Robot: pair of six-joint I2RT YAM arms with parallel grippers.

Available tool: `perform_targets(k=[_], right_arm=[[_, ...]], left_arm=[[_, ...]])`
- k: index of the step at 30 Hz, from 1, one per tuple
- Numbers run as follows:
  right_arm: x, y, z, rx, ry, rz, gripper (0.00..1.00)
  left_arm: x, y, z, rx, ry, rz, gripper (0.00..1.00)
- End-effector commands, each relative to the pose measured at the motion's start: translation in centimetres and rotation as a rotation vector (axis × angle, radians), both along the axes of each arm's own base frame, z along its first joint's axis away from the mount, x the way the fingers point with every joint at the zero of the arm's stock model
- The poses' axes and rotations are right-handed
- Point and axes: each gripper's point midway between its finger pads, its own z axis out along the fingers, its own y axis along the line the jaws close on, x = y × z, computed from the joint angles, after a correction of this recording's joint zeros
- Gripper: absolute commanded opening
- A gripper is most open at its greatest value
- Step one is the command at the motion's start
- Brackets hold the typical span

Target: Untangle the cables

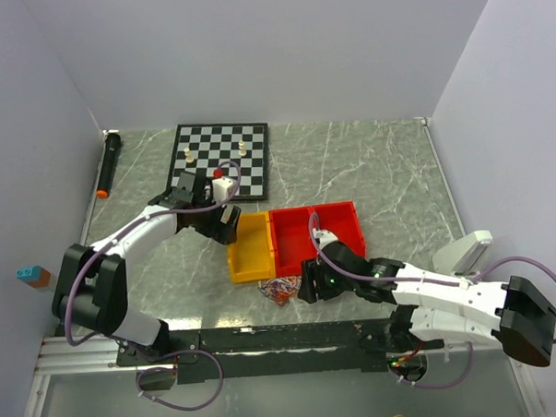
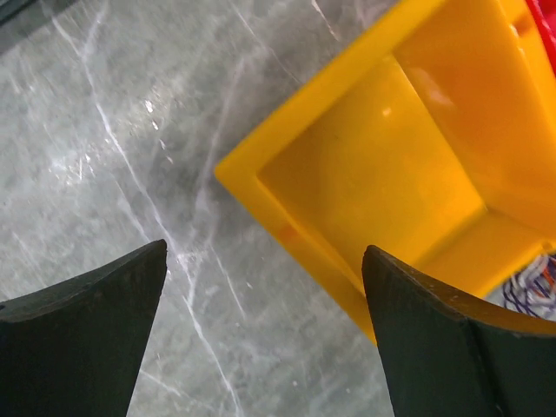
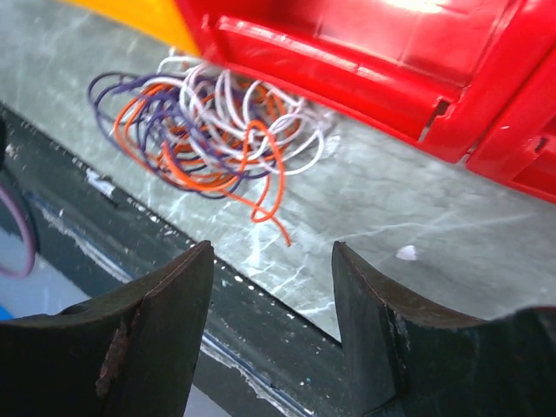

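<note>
The cables [image 1: 280, 288] are a small tangle of thin orange, white and purple-blue loops on the marble table in front of the yellow bin. In the right wrist view the cables [image 3: 208, 130] lie just beyond my fingers, one orange end trailing toward them. My right gripper [image 1: 306, 288] [image 3: 273, 261] is open and empty, right of the tangle at the table's near edge. My left gripper [image 1: 225, 231] [image 2: 261, 278] is open and empty, above the table at the yellow bin's [image 2: 391, 165] left side. A bit of the cables [image 2: 532, 287] shows past that bin.
A yellow bin [image 1: 247, 249] and a red bin [image 1: 318, 233] stand side by side mid-table. A chessboard [image 1: 222, 158] with a few pieces lies behind. A black marker [image 1: 107, 164] lies far left. The dark front rail [image 3: 130, 234] runs along the table edge.
</note>
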Motion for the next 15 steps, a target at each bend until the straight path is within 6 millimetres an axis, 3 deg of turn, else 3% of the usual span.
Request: perform_targets(k=[1,7,15], right_arm=[[0.4,2.8,2.6,0.156,-0.091,0.077,0.64],[0.1,4.2,2.6,0.186,-0.095,0.140,0.64],[0.8,5.7,0.6,0.143,-0.075,0.162,0.63]], left_arm=[[2.9,0.4,0.4,0.035,-0.084,0.061,0.96],[3.6,1.6,0.6,0.076,-0.131,0.116,0.78],[3.5,1.8,1.8,0.064,-0.145,0.141,0.83]])
